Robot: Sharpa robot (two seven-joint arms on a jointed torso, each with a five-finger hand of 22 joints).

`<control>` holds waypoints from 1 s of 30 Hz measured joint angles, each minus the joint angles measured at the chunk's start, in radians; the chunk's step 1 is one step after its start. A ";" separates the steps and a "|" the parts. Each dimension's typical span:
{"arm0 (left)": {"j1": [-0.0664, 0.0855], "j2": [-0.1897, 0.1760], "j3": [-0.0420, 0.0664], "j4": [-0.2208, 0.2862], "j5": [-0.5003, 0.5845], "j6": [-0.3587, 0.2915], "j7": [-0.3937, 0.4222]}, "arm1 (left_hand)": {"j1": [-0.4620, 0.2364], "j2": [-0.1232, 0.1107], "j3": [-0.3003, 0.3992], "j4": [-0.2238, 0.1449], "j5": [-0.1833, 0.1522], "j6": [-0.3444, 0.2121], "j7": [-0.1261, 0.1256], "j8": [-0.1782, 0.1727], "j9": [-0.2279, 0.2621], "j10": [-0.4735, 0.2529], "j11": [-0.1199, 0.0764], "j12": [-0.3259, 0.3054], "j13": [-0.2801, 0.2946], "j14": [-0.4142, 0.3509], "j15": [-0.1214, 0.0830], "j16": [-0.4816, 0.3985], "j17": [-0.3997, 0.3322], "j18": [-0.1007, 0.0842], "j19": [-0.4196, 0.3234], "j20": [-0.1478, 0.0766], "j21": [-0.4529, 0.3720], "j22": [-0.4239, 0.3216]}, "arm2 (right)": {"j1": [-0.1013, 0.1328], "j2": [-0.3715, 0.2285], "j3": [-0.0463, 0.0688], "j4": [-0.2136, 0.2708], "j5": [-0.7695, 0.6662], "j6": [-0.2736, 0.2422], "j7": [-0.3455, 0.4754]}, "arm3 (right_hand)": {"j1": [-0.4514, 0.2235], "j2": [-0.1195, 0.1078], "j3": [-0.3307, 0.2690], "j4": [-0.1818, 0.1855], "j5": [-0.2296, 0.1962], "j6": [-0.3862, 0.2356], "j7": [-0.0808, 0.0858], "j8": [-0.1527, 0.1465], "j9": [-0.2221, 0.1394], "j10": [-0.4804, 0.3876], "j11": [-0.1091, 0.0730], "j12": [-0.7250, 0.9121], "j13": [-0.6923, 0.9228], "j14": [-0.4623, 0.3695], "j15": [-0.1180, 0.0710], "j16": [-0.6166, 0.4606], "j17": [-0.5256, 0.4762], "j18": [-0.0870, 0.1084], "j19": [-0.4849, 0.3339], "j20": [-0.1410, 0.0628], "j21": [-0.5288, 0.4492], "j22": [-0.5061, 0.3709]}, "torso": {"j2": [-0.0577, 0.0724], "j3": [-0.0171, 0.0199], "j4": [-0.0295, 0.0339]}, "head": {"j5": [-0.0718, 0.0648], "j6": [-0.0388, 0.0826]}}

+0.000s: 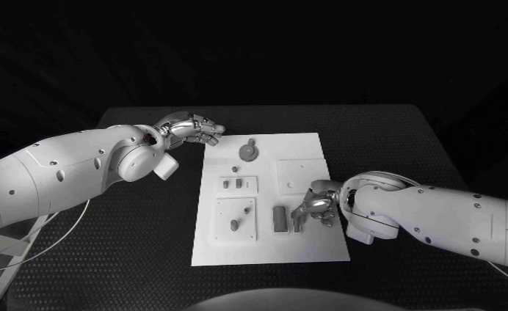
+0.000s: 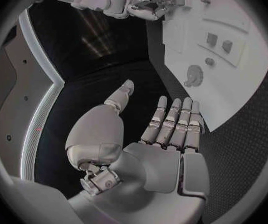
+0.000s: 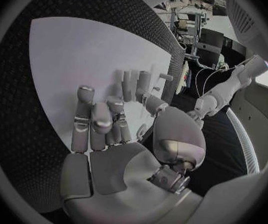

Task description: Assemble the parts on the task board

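White task board (image 1: pixel 307 245) sits mid-table w/ the grey parts spread on it: a gear-like disc (image 1: pixel 248 151) near the far end, two small pieces (image 1: pixel 237 183) on a raised plate, a peg (image 1: pixel 247 210) standing in the lower plate, a dark block (image 1: pixel 280 218) just beside the right hand (image 1: pixel 316 207). Right hand is low over the board's right side, fingers curled in close to that block; can't tell whether it's actually pinching anything. Left hand (image 1: pixel 191 129) hovers off the board's far left corner, fingers straight and apart, holding nothing

Step in hand looks like a pick near the block. To do it well: get thumb and finger on opposite faces before lifting, lift straight up, don't drag across the neighbouring plates. Left hand should stay off the board so it isn't nudged
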 measured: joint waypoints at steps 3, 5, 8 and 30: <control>0.000 0.000 0.000 0.000 0.000 0.000 0.000 | 0.000 0.000 0.000 0.000 0.000 0.000 0.000 0.000 0.000 0.000 0.000 0.000 0.000 0.000 0.000 0.000 0.000 0.000 0.000 0.000 0.000 0.000 | 0.000 0.000 0.001 -0.007 -0.001 -0.007 0.006 | 0.012 0.045 -0.001 -0.024 0.000 -0.002 0.002 -0.002 0.001 0.000 0.000 0.000 0.000 0.000 0.000 0.000 0.001 0.000 0.000 0.000 0.000 0.000 | 0.000 0.0000 0.0000 | -0.001 0.001; 0.000 0.000 0.000 0.000 0.000 0.000 0.000 | 0.000 0.000 0.000 0.000 0.000 0.000 0.000 0.000 0.000 0.000 0.000 0.000 0.000 0.000 0.000 0.000 0.000 0.000 0.000 0.000 0.000 0.000 | 0.000 0.000 0.001 -0.010 -0.002 -0.011 0.010 | 0.025 0.085 0.001 -0.045 0.000 -0.003 0.003 0.003 0.003 0.000 0.000 0.000 0.000 0.000 0.000 0.000 0.002 0.000 0.000 0.000 0.000 0.000 | 0.000 0.0000 0.0000 | -0.001 0.002; 0.000 0.000 0.000 0.000 0.000 0.000 0.000 | 0.000 0.000 0.000 0.000 0.000 0.000 0.000 0.000 0.000 0.000 0.000 0.000 0.000 0.000 0.000 0.000 0.000 0.000 0.000 0.000 0.000 0.000 | 0.000 0.002 0.001 -0.015 -0.002 -0.015 0.016 | 0.025 0.123 -0.003 -0.064 0.000 -0.003 0.003 0.003 0.003 0.000 0.000 0.000 0.000 0.000 0.000 0.000 0.002 0.000 0.000 0.000 0.000 0.000 | 0.000 0.0001 0.0001 | -0.001 0.002; 0.000 0.000 0.000 0.000 0.000 0.002 -0.004 | 0.000 0.000 0.000 0.000 0.000 0.000 0.000 0.000 0.000 0.000 0.000 0.000 0.000 0.000 0.000 0.000 0.001 0.000 0.000 0.000 0.000 0.000 | 0.003 0.020 0.002 -0.043 -0.007 -0.002 0.041 | 0.008 0.200 0.016 -0.153 0.000 0.007 0.014 0.033 0.013 0.010 -0.002 0.000 -0.001 -0.002 -0.009 0.000 0.004 0.000 0.002 0.002 0.004 0.000 | 0.001 0.0002 0.0010 | 0.000 0.000</control>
